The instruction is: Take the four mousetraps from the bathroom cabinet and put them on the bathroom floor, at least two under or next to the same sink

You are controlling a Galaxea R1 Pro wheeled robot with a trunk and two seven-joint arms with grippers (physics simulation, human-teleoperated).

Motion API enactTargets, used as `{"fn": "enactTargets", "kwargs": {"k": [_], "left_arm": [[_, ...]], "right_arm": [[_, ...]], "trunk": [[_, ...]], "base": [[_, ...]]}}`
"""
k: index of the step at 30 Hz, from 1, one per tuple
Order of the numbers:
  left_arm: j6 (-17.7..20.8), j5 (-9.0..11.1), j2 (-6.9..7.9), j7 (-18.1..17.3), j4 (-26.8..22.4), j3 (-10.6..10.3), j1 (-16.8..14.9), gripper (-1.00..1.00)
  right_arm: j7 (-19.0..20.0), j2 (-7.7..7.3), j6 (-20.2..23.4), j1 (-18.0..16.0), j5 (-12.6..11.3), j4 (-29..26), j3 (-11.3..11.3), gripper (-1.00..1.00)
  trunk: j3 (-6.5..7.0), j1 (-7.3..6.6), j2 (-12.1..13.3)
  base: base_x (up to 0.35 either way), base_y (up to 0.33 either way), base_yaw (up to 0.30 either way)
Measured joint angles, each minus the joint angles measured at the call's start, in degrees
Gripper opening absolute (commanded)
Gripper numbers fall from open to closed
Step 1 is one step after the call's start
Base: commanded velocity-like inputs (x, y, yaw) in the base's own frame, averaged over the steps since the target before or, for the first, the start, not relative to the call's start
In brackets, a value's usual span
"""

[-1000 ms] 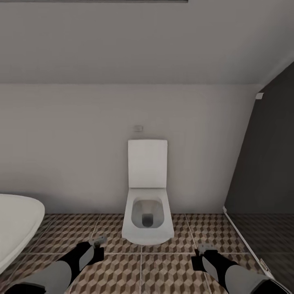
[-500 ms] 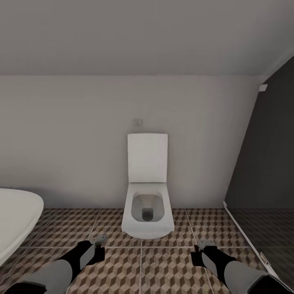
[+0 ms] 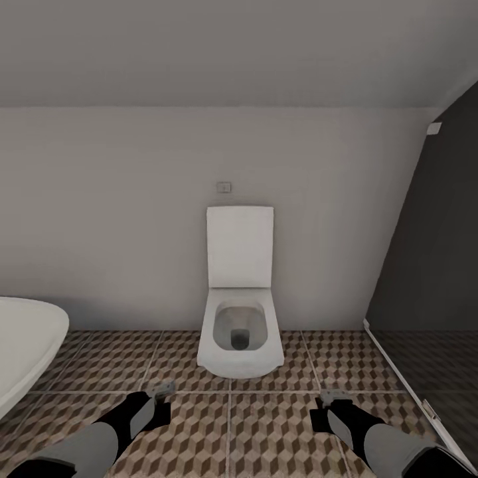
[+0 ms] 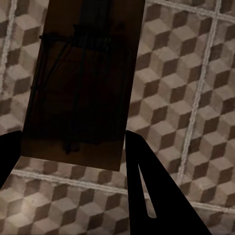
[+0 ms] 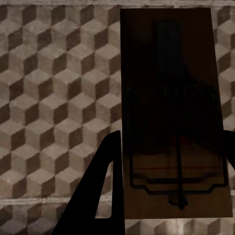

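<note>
The left gripper point(image 4: 73, 161) has its fingers clamped on one mousetrap point(image 4: 83, 83), the board reaching out past the fingertips; the right gripper point(image 5: 171, 171) grips a second mousetrap point(image 5: 171, 107) likewise; beneath both lies the bathroom floor point(image 3: 265, 431), toilet point(image 3: 239, 318) ahead.

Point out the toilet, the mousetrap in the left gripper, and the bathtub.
toilet point(image 3: 239, 335), head view, bowl rim.
mousetrap point(image 4: 83, 83), left wrist view, middle of the board.
bathtub point(image 3: 26, 338), head view, white rim.

Open bathroom floor point(image 3: 229, 431) before toilet point(image 3: 239, 332), bathtub point(image 3: 26, 345) beside.
</note>
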Motion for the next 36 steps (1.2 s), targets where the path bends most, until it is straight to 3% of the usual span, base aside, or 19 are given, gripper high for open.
{"fn": "enactTargets", "kwargs": {"k": [12,18,21,26,36], "left_arm": [[1.00,-0.01,0.08,-0.05,-0.44,0.07,-0.12,-1.00],[5.71,0.10,-0.10,-0.09,-0.27,0.13,-5.68,-1.00],[6.56,0.24,-1.15,-0.20,-0.30,0.16,-7.14,-1.00],[6.73,0.14,-1.85,-0.19,-0.22,0.13,-9.91,-1.00],[6.48,0.08,-1.86,-0.20,-0.35,0.13,-10.79,-1.00]], "right_arm": [[-0.06,-0.02,1.81,-1.19,0.02,-0.06,0.01,-1.00],[-0.25,-0.03,7.82,-5.56,0.01,-0.05,0.07,-1.00],[-0.42,-0.03,8.80,-8.35,0.07,0.00,0.09,-1.00],[-0.46,0.05,8.97,-9.24,0.03,0.01,0.07,-1.00],[-0.47,0.05,8.83,-10.70,0.07,-0.06,0.07,-1.00]], "trunk": [[-3.24,2.64,-4.81],[-4.86,3.95,-7.22],[-5.68,4.61,-8.43],[-7.04,5.71,-10.43],[-9.76,7.91,-14.44]], "base": [[0.000,0.000,0.000],[0.000,0.000,0.000],[0.000,0.000,0.000],[0.000,0.000,0.000],[0.000,0.000,0.000]]}}
